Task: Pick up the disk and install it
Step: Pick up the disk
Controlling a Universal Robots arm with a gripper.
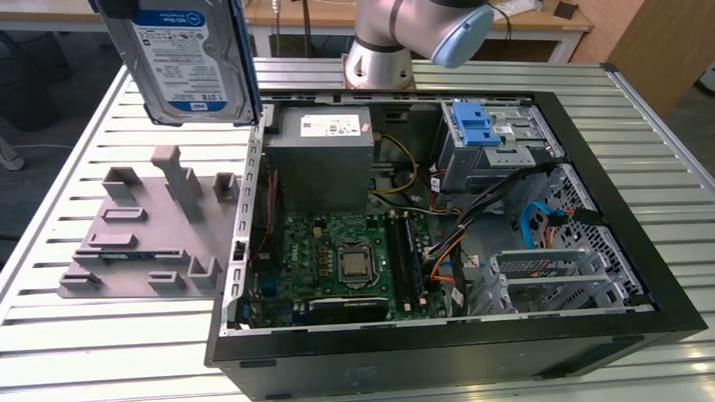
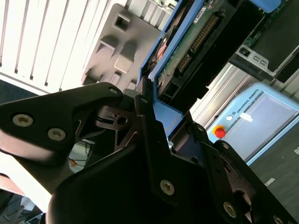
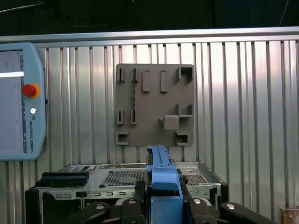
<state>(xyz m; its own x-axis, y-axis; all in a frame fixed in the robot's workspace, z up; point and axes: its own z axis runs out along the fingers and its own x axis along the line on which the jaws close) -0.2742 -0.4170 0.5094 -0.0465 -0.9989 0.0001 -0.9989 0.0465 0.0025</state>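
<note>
The disk (image 1: 190,59), silver with a blue-and-white label and a blue frame, hangs upright high above the table at the exterior view's upper left, over the grey fixture plate (image 1: 146,243). In the first wrist view its blue edge (image 3: 161,177) stands edge-on between my gripper's (image 3: 163,207) black fingers (image 3: 135,205). In the second wrist view the disk's green circuit side (image 2: 196,42) and blue frame rise out of the gripper (image 2: 159,126), which is shut on the frame.
An open computer case (image 1: 625,251) lies on the slatted metal table, with a drive cage and light-blue latch (image 1: 478,126) at its far right corner. The arm's base (image 1: 378,59) stands behind the case. A teach pendant (image 3: 18,102) lies on the table.
</note>
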